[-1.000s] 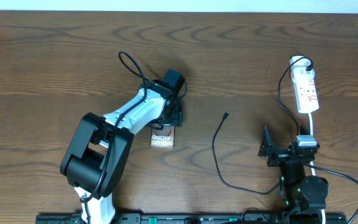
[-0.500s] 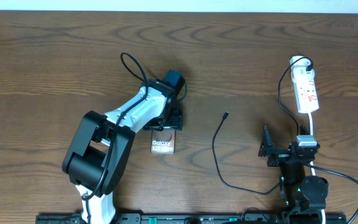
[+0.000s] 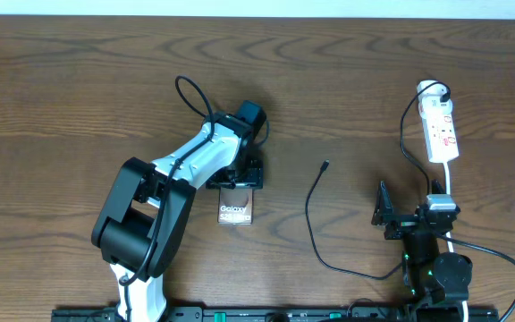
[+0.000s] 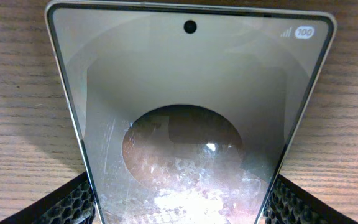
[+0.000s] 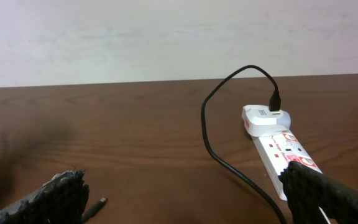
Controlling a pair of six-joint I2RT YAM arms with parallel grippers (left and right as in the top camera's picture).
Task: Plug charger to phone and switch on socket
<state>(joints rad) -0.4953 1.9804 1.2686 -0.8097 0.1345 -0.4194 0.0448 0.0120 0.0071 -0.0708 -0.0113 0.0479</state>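
The brown wooden counter (image 3: 61, 89) is carrying everything. The left arm (image 3: 173, 170) is reaching out across it, and the left hand (image 3: 236, 177) is sitting over the far end of the phone (image 3: 234, 213), fingers (image 4: 73, 202) pressing against both long silvery edges, so it appears to be gripping the phone across its width. The white socket (image 3: 442, 132) is lying well apart at the far right, its black plug and cord trailing off one end. The right hand (image 5: 184, 177) is waiting near its base with its fingers spread wide, holding nothing. The charger (image 3: 309, 210) is curving loosely between the two arms, its connector tip (image 3: 326, 165) resting free on the wood.

The phone is looking stiff, light and slick-faced, so the edge grip is probably suiting it best. The charger is looking limp; taking it just behind the tip should be keeping the tip steerable. The phone's port is not showing.
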